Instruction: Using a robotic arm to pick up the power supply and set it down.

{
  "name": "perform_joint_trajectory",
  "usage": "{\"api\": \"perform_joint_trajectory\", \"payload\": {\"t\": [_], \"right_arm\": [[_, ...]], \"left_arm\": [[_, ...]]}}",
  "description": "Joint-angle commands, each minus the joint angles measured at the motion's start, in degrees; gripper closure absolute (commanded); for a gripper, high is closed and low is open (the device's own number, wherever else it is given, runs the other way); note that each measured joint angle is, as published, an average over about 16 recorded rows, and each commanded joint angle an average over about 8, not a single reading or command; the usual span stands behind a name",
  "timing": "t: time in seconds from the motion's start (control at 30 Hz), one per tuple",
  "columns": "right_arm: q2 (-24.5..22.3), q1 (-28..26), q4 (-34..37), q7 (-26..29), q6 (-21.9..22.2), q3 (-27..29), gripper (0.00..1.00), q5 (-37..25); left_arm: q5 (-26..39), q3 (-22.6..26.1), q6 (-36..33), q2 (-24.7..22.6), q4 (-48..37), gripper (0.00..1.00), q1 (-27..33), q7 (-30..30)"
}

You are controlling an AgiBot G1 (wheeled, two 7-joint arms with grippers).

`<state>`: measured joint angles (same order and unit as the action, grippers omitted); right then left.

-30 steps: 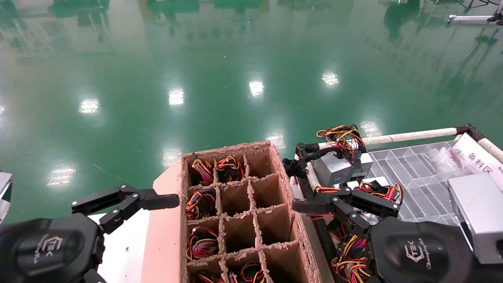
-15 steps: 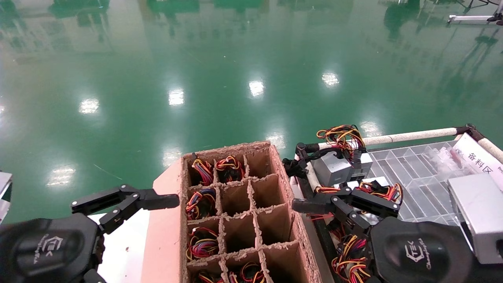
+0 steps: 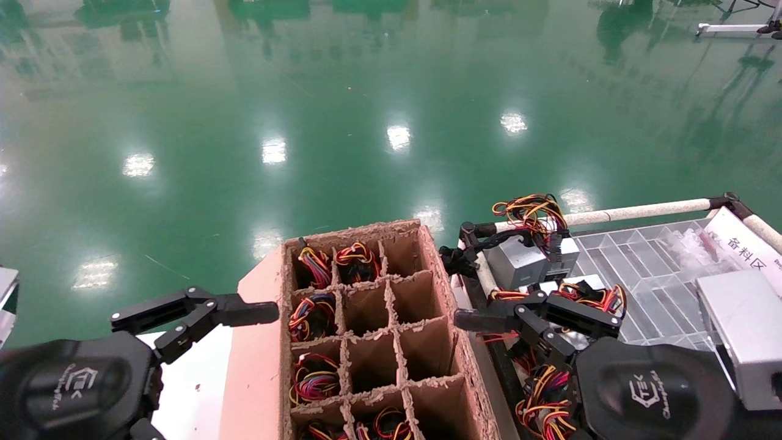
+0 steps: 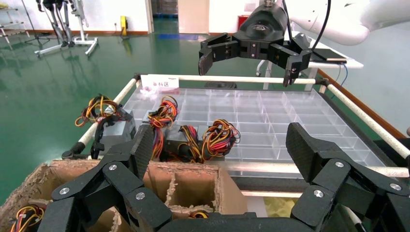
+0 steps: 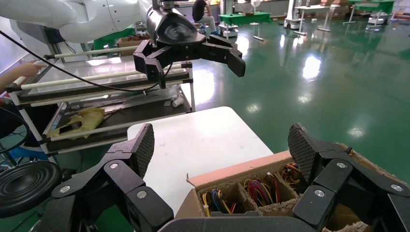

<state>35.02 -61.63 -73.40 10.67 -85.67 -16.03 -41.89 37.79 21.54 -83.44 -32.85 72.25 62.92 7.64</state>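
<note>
Here, cardboard divider box [image 3: 372, 330], wire bundles [image 3: 314, 377] in perhaps seven cells

A white flat table [image 3: 183, 373] bears a brown cardboard box with a divider grid [image 3: 366, 330]. Beside it, a clear plastic compartment tray on a pipe-framed rack [image 3: 647, 269] bears grey metal power supplies with coloured wires [image 3: 519, 260].

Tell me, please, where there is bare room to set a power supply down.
Free: the cardboard box's right-column cells and two middle cells; also the clear divided tray beyond the power supplies. Crowded: the box's left column of wire bundles and the tray's near edge.
</note>
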Motion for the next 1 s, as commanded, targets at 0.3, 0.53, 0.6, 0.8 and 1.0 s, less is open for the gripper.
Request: {"api": "perform_joint_trajectory", "payload": {"t": [0.3,0.53,0.6,0.8,1.0], "right_arm": [[0.0,0.0,0.0,0.0,0.0,0.0,0.0,0.0],[0.0,0.0,0.0,0.0,0.0,0.0,0.0,0.0],[0.0,0.0,0.0,0.0,0.0,0.0,0.0,0.0],[0.0,0.0,0.0,0.0,0.0,0.0,0.0,0.0],[0.0,0.0,0.0,0.0,0.0,0.0,0.0,0.0]], "left_arm": [[0.0,0.0,0.0,0.0,0.0,0.0,0.0,0.0],[0.0,0.0,0.0,0.0,0.0,0.51,0.0,0.0],[0.0,0.0,0.0,0.0,0.0,0.76,0.0,0.0],[0.0,0.0,0.0,0.0,0.0,1.0,0.0,0.0],[0.0,0.0,0.0,0.0,0.0,1.0,0.0,0.0]]}}
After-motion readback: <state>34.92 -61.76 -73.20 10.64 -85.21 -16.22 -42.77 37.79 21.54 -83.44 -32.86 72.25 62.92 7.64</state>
